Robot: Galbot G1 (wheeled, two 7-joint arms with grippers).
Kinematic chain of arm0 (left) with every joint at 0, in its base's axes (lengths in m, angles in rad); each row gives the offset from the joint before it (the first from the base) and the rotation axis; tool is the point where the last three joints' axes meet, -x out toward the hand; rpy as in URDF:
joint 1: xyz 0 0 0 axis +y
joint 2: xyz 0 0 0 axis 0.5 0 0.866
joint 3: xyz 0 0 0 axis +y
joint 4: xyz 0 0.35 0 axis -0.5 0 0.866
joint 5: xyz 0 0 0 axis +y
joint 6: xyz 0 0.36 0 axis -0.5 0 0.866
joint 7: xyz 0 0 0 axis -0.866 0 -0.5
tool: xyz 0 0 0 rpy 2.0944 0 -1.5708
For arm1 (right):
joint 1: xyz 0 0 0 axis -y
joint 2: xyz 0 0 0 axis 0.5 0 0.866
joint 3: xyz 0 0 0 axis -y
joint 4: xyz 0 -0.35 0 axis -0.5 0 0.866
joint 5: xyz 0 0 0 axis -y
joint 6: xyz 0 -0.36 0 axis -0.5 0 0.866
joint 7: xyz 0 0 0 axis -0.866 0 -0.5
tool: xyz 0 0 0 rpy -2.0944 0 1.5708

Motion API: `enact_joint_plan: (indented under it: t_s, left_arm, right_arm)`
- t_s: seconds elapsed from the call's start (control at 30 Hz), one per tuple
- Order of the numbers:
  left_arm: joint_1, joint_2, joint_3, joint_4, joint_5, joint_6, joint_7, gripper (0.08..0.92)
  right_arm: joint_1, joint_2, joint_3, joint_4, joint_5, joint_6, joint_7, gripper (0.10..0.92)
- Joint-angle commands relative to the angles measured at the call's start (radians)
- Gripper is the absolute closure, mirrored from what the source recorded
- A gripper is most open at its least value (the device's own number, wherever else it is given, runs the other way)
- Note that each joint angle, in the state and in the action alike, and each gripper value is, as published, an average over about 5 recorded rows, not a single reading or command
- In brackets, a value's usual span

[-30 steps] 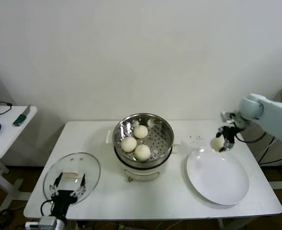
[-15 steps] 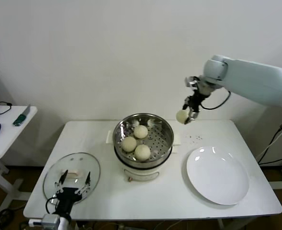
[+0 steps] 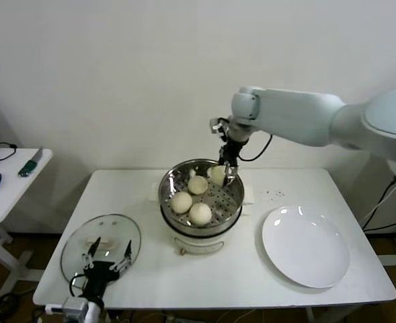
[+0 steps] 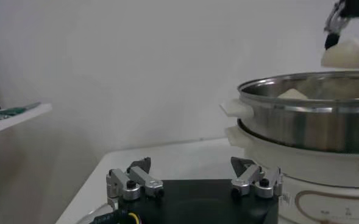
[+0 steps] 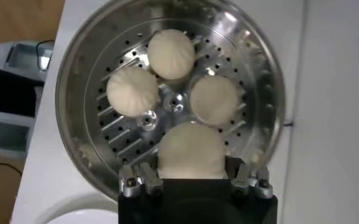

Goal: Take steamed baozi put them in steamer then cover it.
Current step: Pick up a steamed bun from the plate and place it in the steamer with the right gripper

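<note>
- The white plate (image 3: 306,247) lies bare on the bench (image 3: 238,279), right of the steamer (image 3: 201,195); the cover (image 3: 101,247) lies at its left, near the front edge.
- The left gripper (image 3: 106,260) hangs over the cover, fingers spread, grasping nothing.
- The right gripper (image 3: 226,169) grasps a fourth baozi (image 3: 217,174) above the steamer's back rim.
- The right wrist view shows three baozi (image 5: 171,53) on the perforated floor beneath it.
- A side table (image 3: 6,185) stands left.

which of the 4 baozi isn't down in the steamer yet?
The baozi in the right gripper, hanging over the steamer's back right. The other three baozi lie on the perforated floor.
</note>
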Motion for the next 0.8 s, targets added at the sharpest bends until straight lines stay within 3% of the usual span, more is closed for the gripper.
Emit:
enact_joint_plan:
  t_s: [0.03,0.47,0.67,0.8]
  left_arm:
    - [-0.004,0.004,-0.001,0.005,-0.007,0.002,0.0,0.177]
    - [-0.012,-0.008,0.015,0.009,0.005,0.003,-0.001,0.177]
    - [-0.008,-0.013,0.023,0.003,0.015,0.005,-0.002,0.177]
    - [-0.003,-0.011,0.021,0.002,0.016,0.003,-0.002,0.177]
  right_arm:
    - [-0.088,0.092,-0.045,-0.033,-0.029,-0.005,0.004,0.321]
    - [-0.134,0.097,-0.027,-0.077,-0.094,0.003,0.012,0.305]
    - [-0.122,0.078,-0.02,-0.055,-0.106,0.0,0.019,0.219]
    - [-0.1,0.051,-0.004,-0.024,-0.104,-0.005,0.023,0.204]
